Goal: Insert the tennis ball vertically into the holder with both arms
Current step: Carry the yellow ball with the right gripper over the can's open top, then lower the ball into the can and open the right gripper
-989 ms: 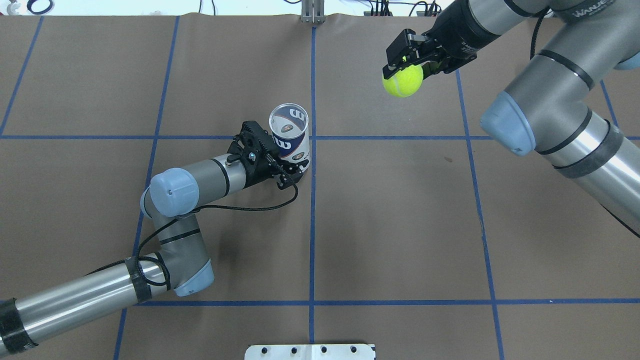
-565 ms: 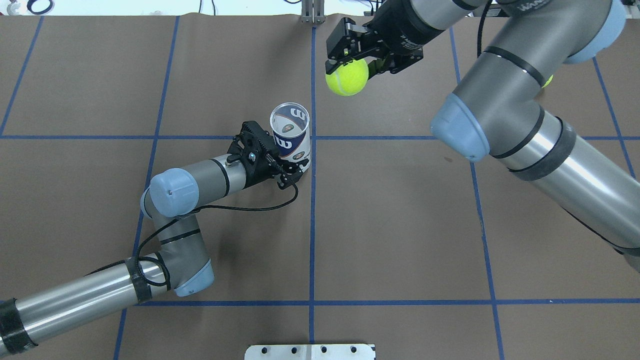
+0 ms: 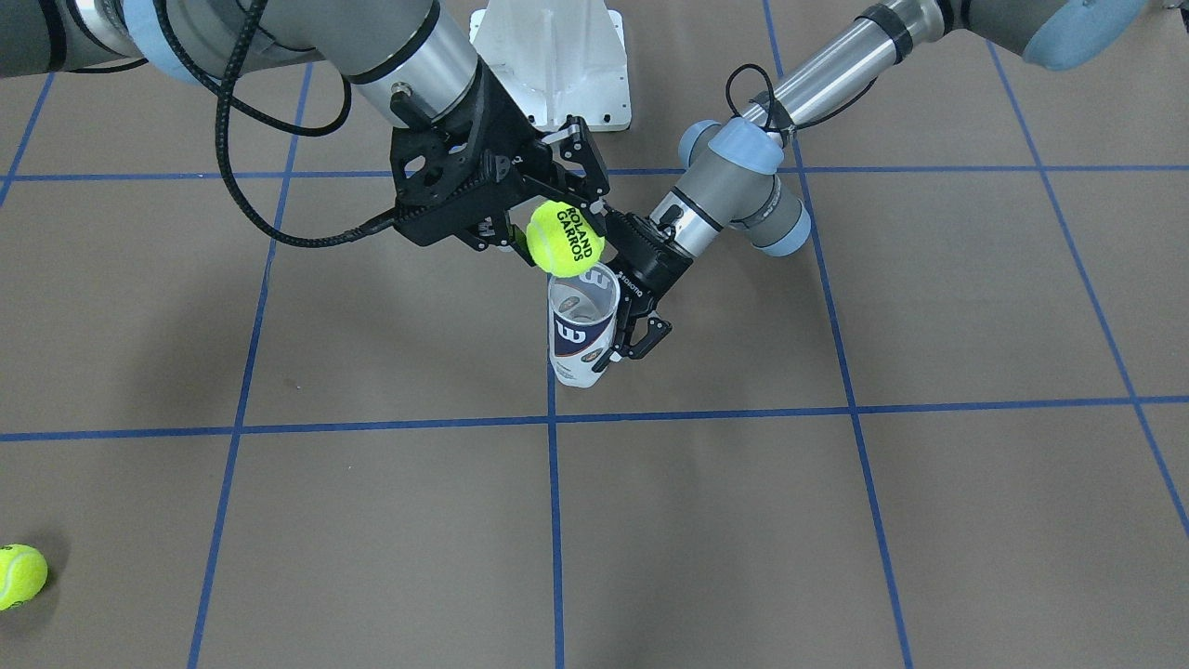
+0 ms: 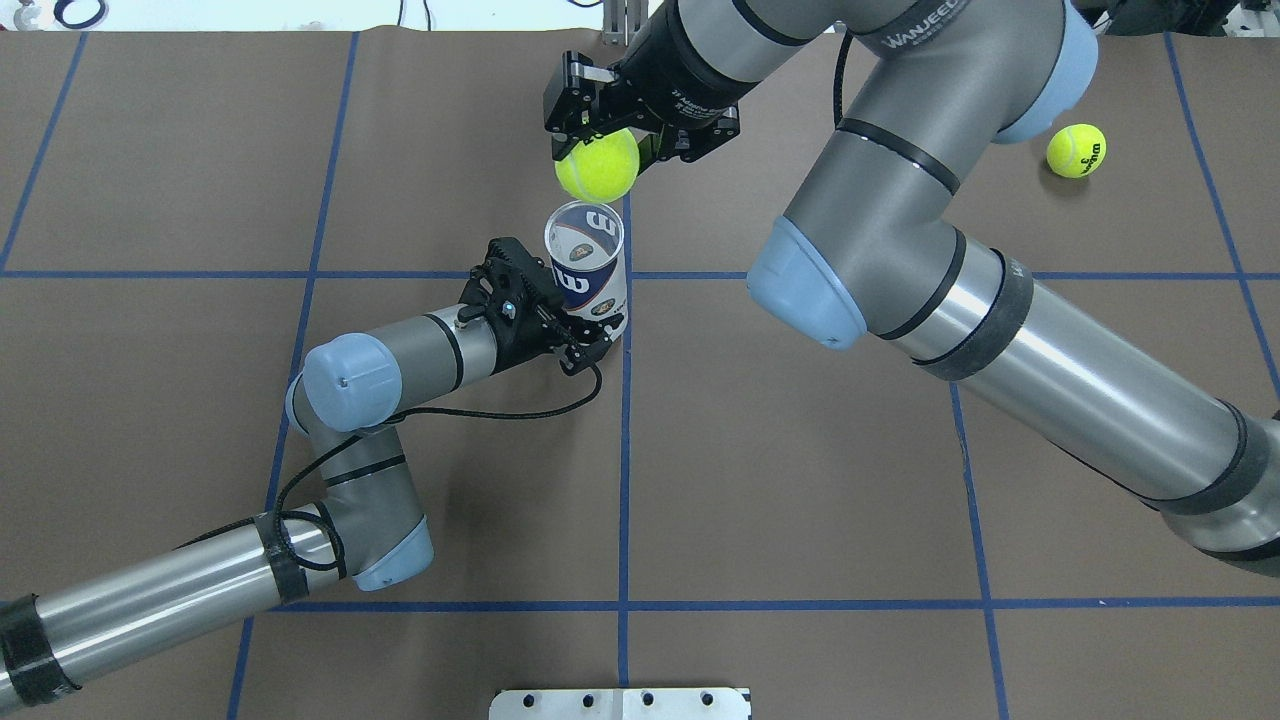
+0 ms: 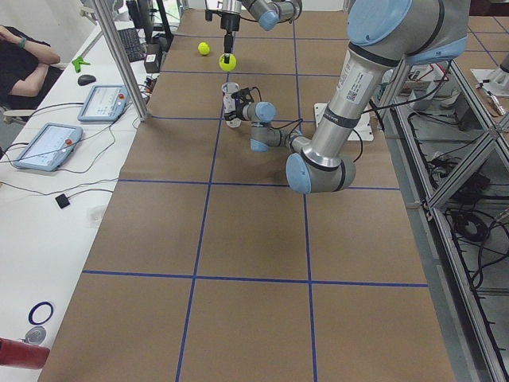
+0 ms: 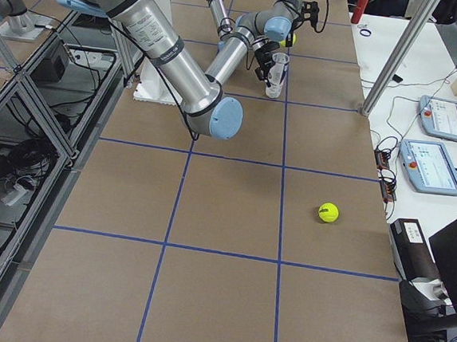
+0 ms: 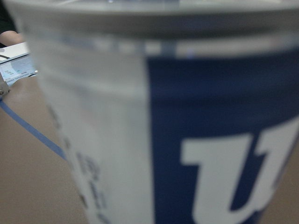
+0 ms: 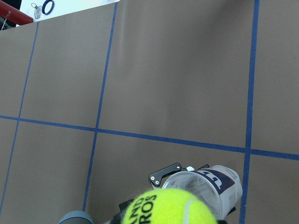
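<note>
Ball [image 4: 597,165], clamped in right claw [image 4: 598,148], hangs upper centre of the overhead view, above the can [image 4: 590,275] held upright by left claw [image 4: 555,312]; dropped off-centre, it could bounce off the rim [image 4: 583,207].

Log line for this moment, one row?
left gripper: shut on can, upright | right gripper: shut on ball, above can mouth, not inserted

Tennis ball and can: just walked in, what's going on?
The left hand grips the upright clear can low on its side. The right hand holds the tennis ball in the air just above the can's open mouth, not yet inside. A second ball lies loose on the table.
</note>
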Controlling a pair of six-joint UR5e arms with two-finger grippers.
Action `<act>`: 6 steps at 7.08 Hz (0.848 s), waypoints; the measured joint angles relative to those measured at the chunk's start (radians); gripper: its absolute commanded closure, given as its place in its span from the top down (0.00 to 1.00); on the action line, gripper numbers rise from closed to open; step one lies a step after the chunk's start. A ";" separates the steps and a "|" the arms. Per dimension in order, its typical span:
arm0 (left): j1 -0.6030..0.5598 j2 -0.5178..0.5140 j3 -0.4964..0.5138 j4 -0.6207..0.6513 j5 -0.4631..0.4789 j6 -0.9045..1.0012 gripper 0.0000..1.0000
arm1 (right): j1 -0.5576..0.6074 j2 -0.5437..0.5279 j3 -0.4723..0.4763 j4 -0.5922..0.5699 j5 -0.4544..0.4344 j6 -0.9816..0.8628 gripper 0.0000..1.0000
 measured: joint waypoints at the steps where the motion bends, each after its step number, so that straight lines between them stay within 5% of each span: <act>1: 0.000 -0.001 0.000 -0.001 0.000 0.000 0.77 | -0.013 0.002 -0.009 0.000 -0.018 0.001 0.00; 6: 0.000 -0.001 0.000 -0.001 0.000 0.000 0.77 | -0.033 0.067 -0.116 0.004 -0.064 -0.014 0.00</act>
